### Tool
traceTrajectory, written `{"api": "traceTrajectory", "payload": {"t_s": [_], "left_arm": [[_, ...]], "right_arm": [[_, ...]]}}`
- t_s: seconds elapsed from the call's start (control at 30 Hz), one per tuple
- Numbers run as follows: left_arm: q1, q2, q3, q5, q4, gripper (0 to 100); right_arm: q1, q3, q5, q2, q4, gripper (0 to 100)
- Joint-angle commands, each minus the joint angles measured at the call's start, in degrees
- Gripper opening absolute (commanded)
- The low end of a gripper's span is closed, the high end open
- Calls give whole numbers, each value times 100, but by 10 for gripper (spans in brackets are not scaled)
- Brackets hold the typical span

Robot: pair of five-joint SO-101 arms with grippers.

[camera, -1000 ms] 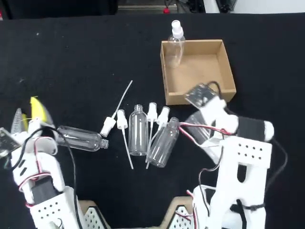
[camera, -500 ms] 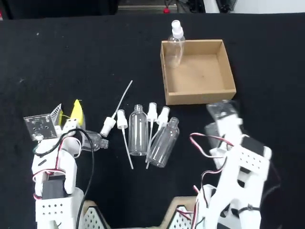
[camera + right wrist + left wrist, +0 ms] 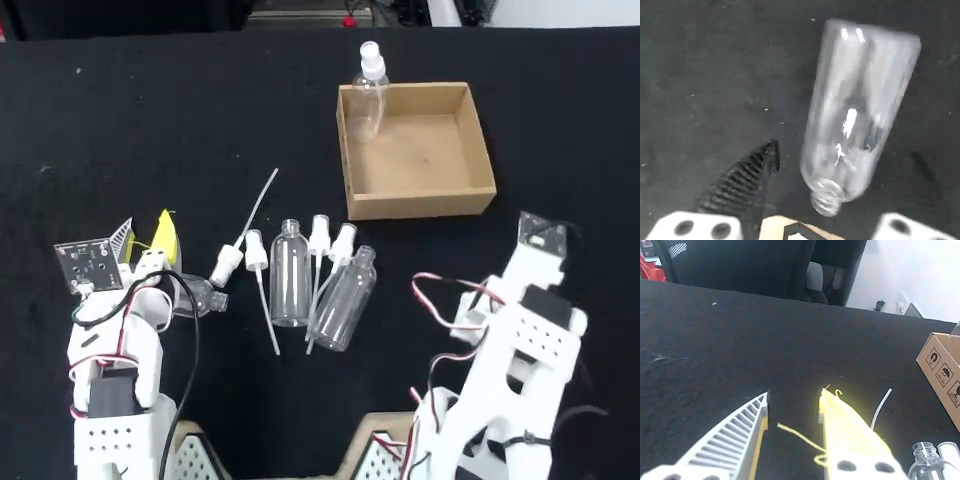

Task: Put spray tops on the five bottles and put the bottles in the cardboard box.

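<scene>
My left claw (image 3: 792, 407) was half open, empty; right claw (image 3: 840, 160) wide beside a loose uncapped bottle (image 3: 860, 100). Best grip, I judged: square on its body, neck clear.

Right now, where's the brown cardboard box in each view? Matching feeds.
high view: brown cardboard box, upper right of centre on the black cloth, a capped clear bottle at its corner.
left wrist view: the box's corner at the frame edge, beyond the left gripper.
right wrist view: aimed elsewhere, at an uncapped clear bottle on the cloth.
Shared landmark: thin white tube, lying between gripper and box.
</scene>
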Motion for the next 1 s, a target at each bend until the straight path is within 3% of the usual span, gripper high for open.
{"api": "traceTrajectory", "payload": {"t_s": [0.0,0.13,0.3,0.43,0.6,0.77,0.97], "left_arm": [[-4,-44,119,-176,18,162],[31,-35,119,-598,18,162],[40,-35,119,-642,18,162],[40,-35,119,-659,18,162],[48,-35,119,-651,18,162],[57,-35,119,-633,18,162],[57,-35,119,-642,18,162]], "right_arm": [[-202,-778,70,-127,325,448],[-176,-1411,1679,-145,563,422],[158,-1587,5530,-163,536,293],[1336,-1569,8132,-154,237,257],[2655,-1314,10673,-154,97,260],[3305,-725,12308,-163,9,260],[3349,365,12598,-163,-1407,261]]}}
